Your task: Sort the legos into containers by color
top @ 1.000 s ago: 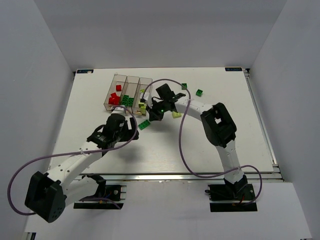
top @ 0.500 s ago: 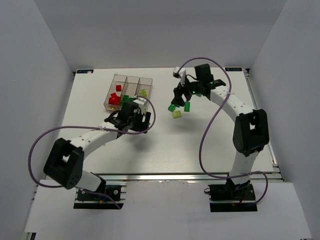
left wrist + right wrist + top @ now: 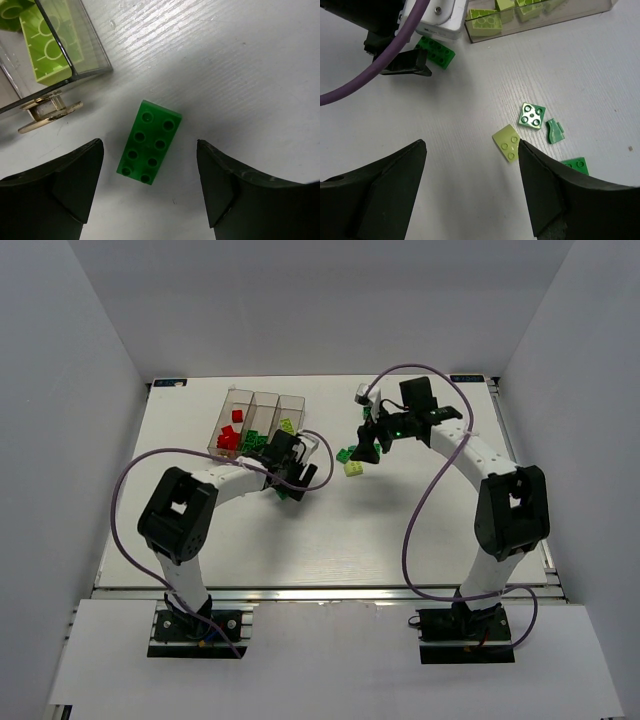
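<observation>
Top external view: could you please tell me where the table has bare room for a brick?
The white table is bare across its near half between left arm and right arm, and right of the latter. It is crowded between the clear plastic bins, left gripper and right gripper, with loose green bricks.

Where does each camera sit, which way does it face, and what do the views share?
Top external: above and behind the bases, looking down on the table, containers, left gripper and right gripper.
Left wrist: on that arm, faces slantwise down at the dark green brick between its own open fingers.
Right wrist: on that arm, looks down at a pale yellow-green brick; own open fingers below.
Shared: both wrist views show that dark green brick and a container corner.
</observation>
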